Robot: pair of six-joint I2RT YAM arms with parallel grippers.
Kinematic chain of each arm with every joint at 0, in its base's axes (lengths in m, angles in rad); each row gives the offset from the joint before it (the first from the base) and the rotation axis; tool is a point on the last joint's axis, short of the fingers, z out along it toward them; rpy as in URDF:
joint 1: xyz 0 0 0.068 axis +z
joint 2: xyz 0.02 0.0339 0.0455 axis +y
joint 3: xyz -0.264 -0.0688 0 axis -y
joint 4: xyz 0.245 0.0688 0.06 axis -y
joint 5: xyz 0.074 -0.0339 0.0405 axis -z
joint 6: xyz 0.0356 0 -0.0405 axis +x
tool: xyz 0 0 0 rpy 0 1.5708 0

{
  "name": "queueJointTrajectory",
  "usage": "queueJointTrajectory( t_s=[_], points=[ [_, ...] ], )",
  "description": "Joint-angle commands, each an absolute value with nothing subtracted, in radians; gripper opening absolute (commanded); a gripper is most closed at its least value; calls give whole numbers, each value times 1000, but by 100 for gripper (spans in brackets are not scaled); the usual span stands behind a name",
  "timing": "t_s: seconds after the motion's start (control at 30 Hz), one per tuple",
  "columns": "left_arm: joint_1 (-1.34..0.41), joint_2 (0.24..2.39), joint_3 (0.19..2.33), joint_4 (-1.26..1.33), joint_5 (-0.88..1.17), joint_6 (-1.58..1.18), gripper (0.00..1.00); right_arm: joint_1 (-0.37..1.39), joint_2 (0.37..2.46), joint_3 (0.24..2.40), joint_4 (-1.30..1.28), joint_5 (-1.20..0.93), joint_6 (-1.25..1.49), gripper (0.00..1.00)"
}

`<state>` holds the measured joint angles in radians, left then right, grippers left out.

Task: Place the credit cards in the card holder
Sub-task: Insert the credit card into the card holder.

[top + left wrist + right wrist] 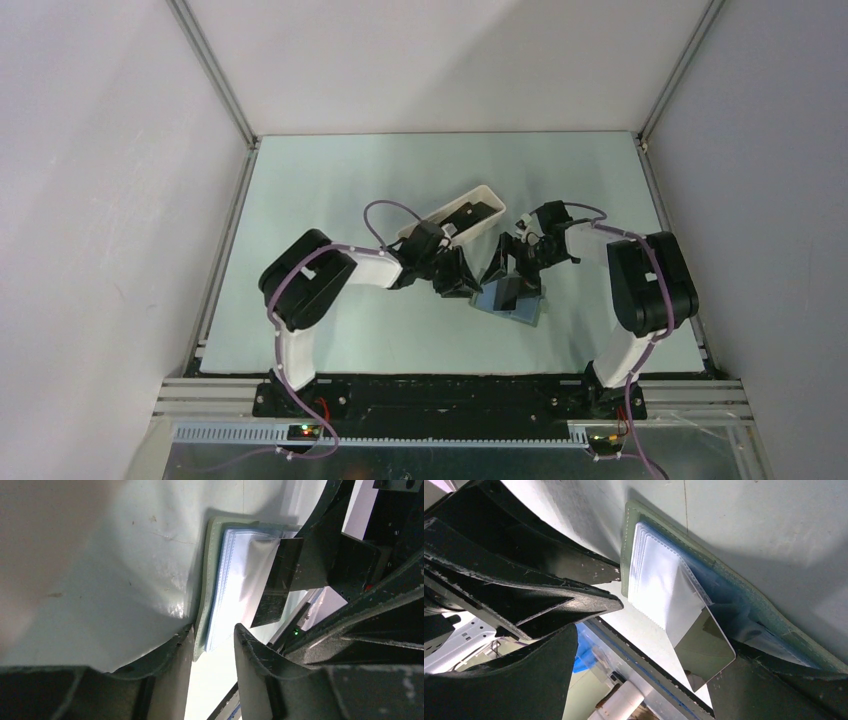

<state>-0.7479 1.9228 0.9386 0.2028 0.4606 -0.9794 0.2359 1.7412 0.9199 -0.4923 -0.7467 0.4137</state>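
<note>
1. Jaws of the right pincer (656,640) stand wide apart and grip nothing. A dark card (704,650) sits between them, close against one finger but not pinched.
2. That card is partway into a clear sleeve (659,580) of the card holder (625,545). One end is under the plastic and the other sticks out, tilted up.
3. The left pincer (214,630) is partly open astride the holder's edge, with a gap on one side, so it is not clamping.
4. The card holder lies open on the table (330,190), between the two pincers.
5. Further out, the white tray (455,200) stands just behind the left pincer. It has dark shapes inside, which I take for more cards (470,212).
6. Judgement: the task is underway but not finished. This one card needs pushing home, and those in the tray are left to do. No other dark card shows in the sleeves, though the stack hides its lower layers.
</note>
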Motion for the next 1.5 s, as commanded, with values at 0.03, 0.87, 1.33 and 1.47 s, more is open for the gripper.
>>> queueJointTrajectory(
  t_s=[0.03, 0.87, 1.33, 1.47],
  points=[
    [-749, 2011, 945, 185, 492, -984, 41, 243, 1782, 923, -438, -727, 379, 91],
    [-778, 1672, 772, -21, 201, -1044, 0, 344, 1877, 936, -271, -871, 457, 91],
    [-780, 1631, 780, 51, 243, -1021, 24, 369, 1896, 950, -244, -880, 480, 91],
    [-780, 1708, 792, 126, 292, -1039, 5, 369, 1900, 949, -236, -887, 489, 92]
  ],
)
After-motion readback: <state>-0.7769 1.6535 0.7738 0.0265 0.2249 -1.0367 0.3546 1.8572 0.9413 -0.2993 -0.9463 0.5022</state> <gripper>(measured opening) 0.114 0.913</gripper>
